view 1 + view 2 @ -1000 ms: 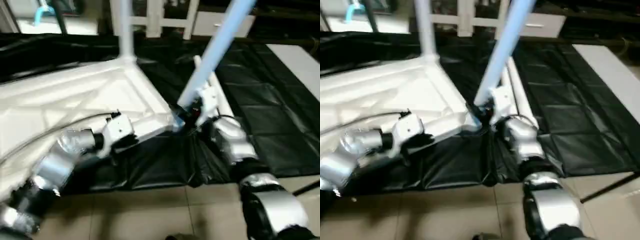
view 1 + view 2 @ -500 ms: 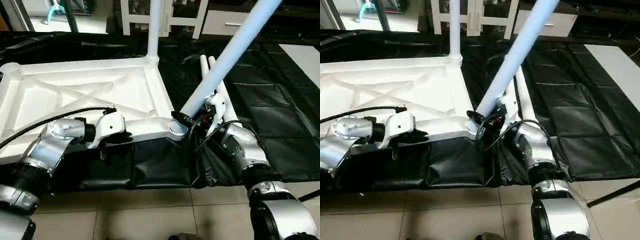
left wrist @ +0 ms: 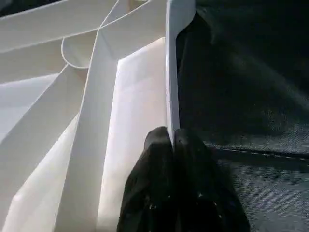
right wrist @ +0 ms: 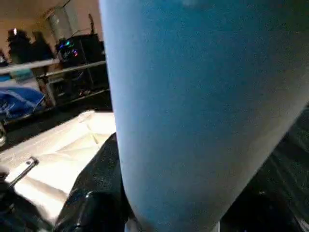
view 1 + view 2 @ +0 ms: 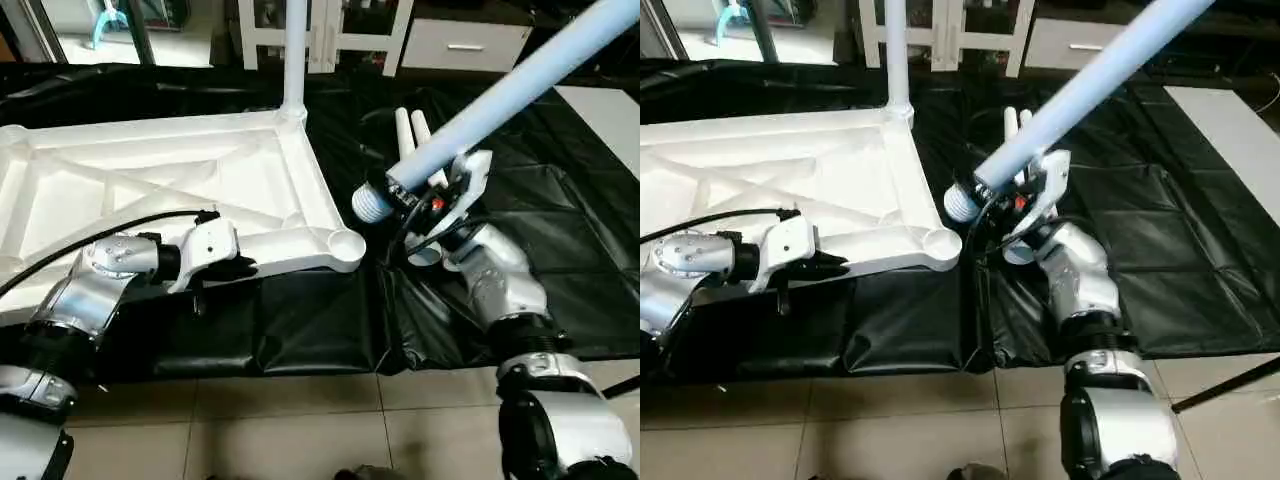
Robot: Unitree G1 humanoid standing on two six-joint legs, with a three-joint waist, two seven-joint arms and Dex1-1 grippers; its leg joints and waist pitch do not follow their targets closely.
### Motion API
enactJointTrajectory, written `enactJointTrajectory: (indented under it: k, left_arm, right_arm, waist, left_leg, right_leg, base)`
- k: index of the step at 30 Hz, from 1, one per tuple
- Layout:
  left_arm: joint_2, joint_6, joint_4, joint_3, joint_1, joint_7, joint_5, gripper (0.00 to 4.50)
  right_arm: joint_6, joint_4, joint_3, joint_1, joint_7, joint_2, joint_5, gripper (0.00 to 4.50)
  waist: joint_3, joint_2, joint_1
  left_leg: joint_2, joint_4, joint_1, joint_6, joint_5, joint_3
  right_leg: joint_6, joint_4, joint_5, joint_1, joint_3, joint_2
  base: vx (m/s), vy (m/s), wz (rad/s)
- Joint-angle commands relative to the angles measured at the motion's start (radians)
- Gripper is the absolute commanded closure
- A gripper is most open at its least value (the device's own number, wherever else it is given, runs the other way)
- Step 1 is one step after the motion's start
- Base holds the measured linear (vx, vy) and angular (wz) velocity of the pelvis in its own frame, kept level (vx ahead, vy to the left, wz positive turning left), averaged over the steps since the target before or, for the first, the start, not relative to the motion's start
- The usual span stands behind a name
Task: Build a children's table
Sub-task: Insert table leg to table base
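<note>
Left gripper (image 3: pixel 173 140) pinches tabletop (image 3: pixel 120 96) rim

The tabletop (image 5: pixel 150 190) lies upside down on the mat (image 5: pixel 560 210), one leg (image 5: pixel 294 55) standing in its far corner. Right of it, a slanted leg (image 5: pixel 520 85) hangs above two lying legs (image 5: pixel 408 135).

Open corner socket (image 5: pixel 346 243), clear above; held leg (image 5: pixel 500 100) just beside.

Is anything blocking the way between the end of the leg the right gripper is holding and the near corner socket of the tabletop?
Nothing visible does. The leg is held tilted by the right gripper, its ribbed end just beside and above the open corner socket of the tabletop. Between them lies bare black mat.
</note>
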Motion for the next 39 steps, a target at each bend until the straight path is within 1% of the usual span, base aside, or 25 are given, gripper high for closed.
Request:
enactJointTrajectory:
  k: [1,4,5,6,8,11,12,16,18,20,21,23,25,26,27,29,30,31,32,33,34,35,37,38,39]
  left_arm:
    - [-0.002,0.006,0.053,0.031,-0.006,0.064,0.036,4.05]
    - [-0.051,0.116,-0.013,0.132,-0.02,0.084,-0.089,3.94]
    - [-0.051,0.116,-0.013,0.132,-0.02,0.084,-0.089,3.86]
    - [-0.069,0.157,-0.076,0.194,-0.021,0.127,-0.154,3.7]
    - [-0.074,0.186,-0.121,0.233,-0.021,0.15,-0.199,3.49]
    - [-0.078,0.212,-0.165,0.285,-0.03,0.198,-0.247,3.41]
    - [-0.091,0.25,-0.189,0.33,-0.044,0.279,-0.255,3.1]
    - [-0.18,0.493,-0.346,0.478,-0.043,0.588,-0.269,3.08]
    - [-0.306,0.736,-0.574,0.542,0.04,0.793,-0.328,3.08]
    - [-0.357,0.756,-0.675,0.528,0.106,0.833,-0.349,3.08]
    - [-0.407,0.685,-0.766,0.482,0.192,0.866,-0.291,3.08]
    - [-0.441,0.629,-0.826,0.444,0.259,0.884,-0.256,3.08]
    - [-0.489,0.574,-0.894,0.404,0.35,0.927,-0.191,3.08]
    - [-0.51,0.565,-0.915,0.401,0.377,0.932,-0.216,3.08]
    - [-0.523,0.574,-0.958,0.38,0.418,0.946,-0.213,3.08]
    - [-0.512,0.564,-0.973,0.335,0.461,0.959,-0.151,3.08]
    - [-0.512,0.573,-0.982,0.326,0.472,0.966,-0.144,3.08]
    - [-0.528,0.612,-0.998,0.321,0.491,0.992,-0.151,3.08]
    - [-0.543,0.634,-1.011,0.321,0.502,1.01,-0.156,3.08]
    - [-0.548,0.658,-1.01,0.312,0.509,1.02,-0.15,3.08]
    - [-0.548,0.644,-1.006,0.305,0.513,1.019,-0.134,3.08]
    - [-0.548,0.641,-1.005,0.302,0.515,1.019,-0.13,3.08]
    - [-0.555,0.629,-1.009,0.289,0.537,1.032,-0.099,3.08]
    - [-0.56,0.628,-1.014,0.288,0.543,1.034,-0.103,3.08]
    - [-0.567,0.628,-1.023,0.283,0.553,1.039,-0.105,3.08]
  right_arm:
    - [0.006,-0.02,0.026,0.026,0.011,-0.026,-0.035,2.61]
    - [0.022,-0.069,0.019,0.045,-0.053,-0.059,-0.061,2.61]
    - [0.022,-0.069,0.019,0.045,-0.053,-0.059,-0.061,2.61]
    - [0.051,-0.142,0.002,0.066,-0.112,-0.084,-0.067,2.61]
    - [0.079,-0.211,-0.012,0.085,-0.154,-0.097,-0.067,2.61]
    - [0.131,-0.32,-0.021,0.114,-0.194,-0.102,-0.051,2.62]
    - [0.181,-0.396,-0.021,0.137,-0.22,-0.103,-0.045,2.62]
    - [0.282,-0.519,-0.023,0.189,-0.298,-0.103,-0.037,2.62]
    - [0.434,-0.618,-0.049,0.253,-0.437,-0.075,-0.017,2.62]
    - [0.484,-0.654,-0.042,0.287,-0.468,-0.071,-0.03,2.62]
    - [0.469,-0.701,-0.028,0.318,-0.502,-0.063,-0.081,2.62]
    - [0.47,-0.749,-0.032,0.335,-0.577,-0.043,-0.14,2.62]
    - [0.522,-0.824,-0.029,0.357,-0.68,-0.039,-0.242,2.62]
    - [0.517,-0.849,-0.032,0.372,-0.655,-0.042,-0.209,2.62]
    - [0.491,-0.907,-0.023,0.414,-0.617,-0.059,-0.169,2.62]
    - [0.496,-0.96,-0.015,0.462,-0.6,-0.065,-0.142,2.62]
    - [0.514,-0.973,-0.015,0.472,-0.598,-0.064,-0.122,2.62]
    - [0.533,-0.991,0.002,0.498,-0.576,-0.071,-0.094,2.62]
    - [0.537,-1.002,0.015,0.512,-0.565,-0.074,-0.094,2.62]
    - [0.51,-0.994,0.039,0.527,-0.536,-0.08,-0.111,2.62]
    - [0.509,-0.987,0.042,0.527,-0.53,-0.075,-0.117,2.62]
    - [0.508,-0.985,0.044,0.527,-0.527,-0.074,-0.119,2.62]
    - [0.504,-0.963,0.051,0.521,-0.528,-0.061,-0.134,2.62]
    - [0.502,-0.959,0.052,0.519,-0.531,-0.059,-0.136,2.62]
    - [0.496,-0.953,0.056,0.516,-0.536,-0.058,-0.137,2.62]
  waist:
    - [-0.097,0.024,0.014]
    - [-0.104,0.028,0.02]
    - [-0.107,0.027,0.022]
    - [-0.118,0.027,0.027]
    - [-0.12,0.023,0.037]
    - [-0.11,0.024,0.05]
    - [-0.109,0.025,0.054]
    - [-0.105,0.029,0.057]
    - [-0.101,0.024,0.059]
    - [-0.094,0.018,0.061]
    - [-0.098,0.023,0.063]
    - [-0.096,0.034,0.06]
    - [-0.091,0.031,0.05]
    - [-0.089,0.038,0.051]
    - [-0.082,0.036,0.049]
    - [-0.073,0.034,0.048]
    - [-0.073,0.034,0.048]
    - [-0.066,0.032,0.04]
    - [-0.066,0.033,0.039]
    - [-0.066,0.021,0.031]
    - [-0.067,0.017,0.029]
    - [-0.069,0.022,0.028]
    - [-0.07,0.006,0.019]
    - [-0.069,0.01,0.019]
    - [-0.068,0.014,0.016]
  left_leg:
    - [-0.016,-0.02,-0.007,0.082,0.171,0.011]
    - [-0.017,-0.017,-0.006,0.064,0.174,0.011]
    - [-0.018,-0.014,-0.005,0.066,0.184,0.012]
    - [-0.022,-0.011,-0.012,0.071,0.2,0.009]
    - [-0.023,-0.004,-0.017,0.07,0.228,0.009]
    - [-0.023,-0.009,-0.013,0.05,0.148,0.012]
    - [-0.022,-0.012,-0.011,0.039,0.13,0.01]
    - [-0.012,-0.014,-0.01,0.018,0.11,0.004]
    - [-0.01,-0.016,-0.01,0.005,0.087,0.005]
    - [-0.01,-0.017,-0.015,0.012,0.077,0.008]
    - [-0.014,-0.015,-0.016,0.009,0.063,0.006]
    - [-0.012,-0.013,-0.021,0.004,0.08,0.002]
    - [-0.013,-0.015,-0.017,-0.016,0.037,0.001]
    - [-0.014,-0.016,-0.014,-0.023,0.008,0.002]
    - [-0.011,-0.019,-0.009,-0.027,-0.073,0.006]
    - [-0.008,-0.023,-0.006,-0.02,-0.131,0.006]
    - [-0.008,-0.023,-0.006,-0.02,-0.131,0.006]
    - [-0.011,-0.025,-0.006,-0.026,-0.188,0.006]
    - [-0.012,-0.024,-0.006,-0.029,-0.198,0.005]
    - [-0.014,-0.023,-0.006,-0.029,-0.209,0.005]
    - [-0.016,-0.022,-0.008,-0.024,-0.204,0.003]
    - [-0.016,-0.022,-0.009,-0.023,-0.195,0.001]
    - [-0.016,-0.022,-0.019,-0.015,-0.178,-0.001]
    - [-0.017,-0.02,-0.018,-0.015,-0.179,-0.001]
    - [-0.018,-0.02,-0.007,-0.02,-0.23,0.0]
  right_leg:
    - [-0.262,-0.008,0.654,0.104,0.05,-0.071]
    - [-0.268,-0.005,0.683,0.107,0.052,-0.069]
    - [-0.274,-0.002,0.71,0.108,0.052,-0.066]
    - [-0.278,0.005,0.752,0.116,0.05,-0.06]
    - [-0.268,0.013,0.83,0.116,0.05,-0.054]
    - [-0.246,0.0,0.721,0.103,0.05,-0.059]
    - [-0.241,-0.004,0.664,0.101,0.049,-0.06]
    - [-0.25,-0.013,0.567,0.097,0.05,-0.069]
    - [-0.264,-0.018,0.502,0.096,0.052,-0.073]
    - [-0.265,-0.028,0.45,0.091,0.051,-0.073]
    - [-0.251,-0.03,0.392,0.095,0.053,-0.074]
    - [-0.224,-0.034,0.378,0.092,0.051,-0.074]
    - [-0.191,-0.044,0.281,0.088,0.049,-0.07]
    - [-0.183,-0.047,0.24,0.084,0.05,-0.072]
    - [-0.169,-0.058,0.138,0.077,0.054,-0.074]
    - [-0.126,-0.075,-0.002,0.069,0.054,-0.071]
    - [-0.126,-0.075,-0.002,0.069,0.054,-0.071]
    - [-0.085,-0.087,-0.168,0.064,0.052,-0.073]
    - [-0.075,-0.092,-0.21,0.063,0.051,-0.074]
    - [-0.056,-0.101,-0.272,0.058,0.052,-0.072]
    - [-0.04,-0.104,-0.307,0.054,0.051,-0.073]
    - [-0.035,-0.102,-0.311,0.053,0.052,-0.074]
    - [-0.012,-0.105,-0.328,0.052,0.048,-0.073]
    - [-0.008,-0.104,-0.334,0.049,0.049,-0.073]
    - [0.0,-0.109,-0.401,0.043,0.046,-0.073]
  base:
    - [0.0,0.0,0.0]
    - [0.0,0.0,0.0]
    - [0.0,0.0,0.0]
    - [0.0,0.0,0.0]
    - [0.0,0.0,0.0]
    - [0.0,0.0,0.0]
    - [0.0,0.0,0.0]
    - [0.0,0.0,0.0]
    - [0.0,0.0,0.0]
    - [0.0,0.0,0.0]
    - [0.0,0.0,0.0]
    - [0.0,0.0,0.0]
    - [0.0,0.0,0.0]
    - [0.0,0.0,0.0]
    - [-0.052,-0.005,0.02]
    - [-0.053,-0.007,0.02]
    - [0.0,0.0,0.0]
    - [0.0,0.0,0.0]
    - [0.0,0.0,0.0]
    - [0.0,0.0,0.0]
    - [0.0,0.0,0.0]
    - [-0.051,-0.002,-0.01]
    - [0.0,0.0,0.0]
    - [0.0,0.0,0.0]
    - [0.0,0.0,0.0]
